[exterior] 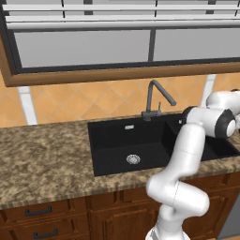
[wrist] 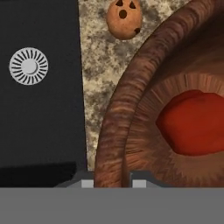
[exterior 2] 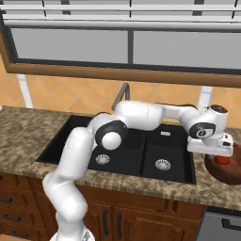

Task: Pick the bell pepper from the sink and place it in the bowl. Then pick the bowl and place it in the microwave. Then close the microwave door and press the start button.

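While lying inside the bowl, at the right of the sink:
Bell pepper [wrist: 192, 122]: red, resting on the floor of the bowl, seen from the hand view; glimpsed as a red patch [exterior 2: 224, 160] under the hand in the right base view.
Bowl [wrist: 131, 109]: deep, round, reddish-brown, wood-grained; standing on the desk just right of the sink; left part of it visible [exterior 2: 226, 173] below the hand.
Hand [wrist: 113, 183]: low over the bowl's near-left rim, one fingertip [wrist: 87, 183] outside the wall, the other inside; clamped on the bowl's rim, wall between the tips. Seen also above the bowl [exterior 2: 221, 153] in the right base view.
Sink [exterior 2: 136, 155]: black, two basins, a round steel drain [exterior 2: 162, 164] in the right basin and another [exterior 2: 102, 159] in the left; also [exterior: 117, 140] in the left base view.
Faucet [exterior: 154, 98]: dark grey, angular, at the far edge of the sink, behind the left basin.
Cookie [wrist: 124, 18]: round, tan with dark chips, on the desk beside the bowl, apart from it.
Desk [exterior: 42, 159]: speckled brown stone, around the sink.
Cabinets [exterior: 47, 220]: brown wood with dark handles, below the desk.
Wall [exterior: 93, 101]: orange tiles, behind the faucet.
Window [exterior: 122, 37]: above the tiles, wooden frame along its lower edge.
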